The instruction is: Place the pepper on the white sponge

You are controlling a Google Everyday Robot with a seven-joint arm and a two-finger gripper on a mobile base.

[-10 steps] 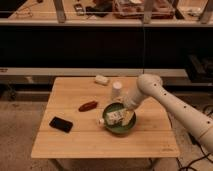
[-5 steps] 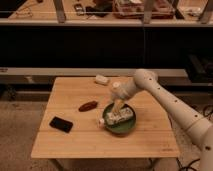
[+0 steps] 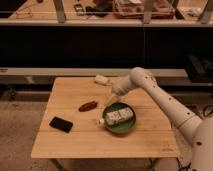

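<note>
The dark red pepper (image 3: pixel 88 106) lies on the wooden table (image 3: pixel 75 142), left of centre. The white sponge (image 3: pixel 102 79) sits near the table's far edge, behind and to the right of the pepper. My gripper (image 3: pixel 108 100) hangs at the end of the white arm (image 3: pixel 150 90) that reaches in from the right. It is just right of the pepper, over the far left rim of the green bowl, and in front of the sponge. It holds nothing that I can see.
A green bowl (image 3: pixel 126 129) with a white labelled bottle (image 3: pixel 119 116) lying in it stands right of centre. A flat black phone (image 3: pixel 61 124) lies at the front left. Dark shelving runs behind the table. The arm covers the spot behind the bowl.
The arm has swung left. The gripper moved from above the bowl's far side toward the pepper. The white cup behind the bowl is now hidden by the arm.
</note>
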